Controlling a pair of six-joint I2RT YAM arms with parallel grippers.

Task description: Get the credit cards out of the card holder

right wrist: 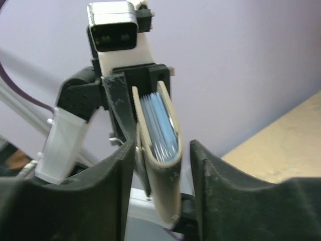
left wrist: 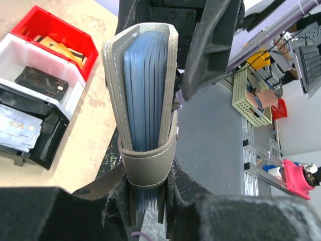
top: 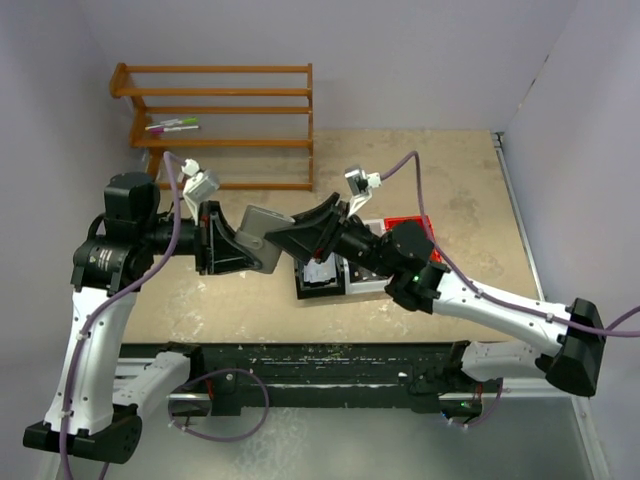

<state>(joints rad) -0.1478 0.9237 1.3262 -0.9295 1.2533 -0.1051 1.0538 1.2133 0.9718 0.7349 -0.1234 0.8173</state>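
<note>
The card holder [top: 262, 228] is folded shut and held in the air between the two arms. My left gripper [top: 238, 247] is shut on its strap end [left wrist: 146, 165], and the blue inner pockets [left wrist: 145, 85] face the left wrist camera. My right gripper [right wrist: 160, 150] straddles the holder's other end [right wrist: 165, 201] with its jaws open; a gap shows beside the right finger [right wrist: 210, 175]. A tan-gold credit card [left wrist: 60, 47] lies in the red bin [left wrist: 30, 20], a black card [left wrist: 42, 83] in the white bin [left wrist: 12, 50], and a pale silvery card [left wrist: 17, 128] in the black bin [left wrist: 52, 138].
The three bins stand in a row on the table under the right arm, the red one [top: 408, 222] farthest right. A wooden rack [top: 225, 120] with markers [top: 172, 126] on it stands at the back left. The table's front edge [top: 330, 350] runs just below the arms.
</note>
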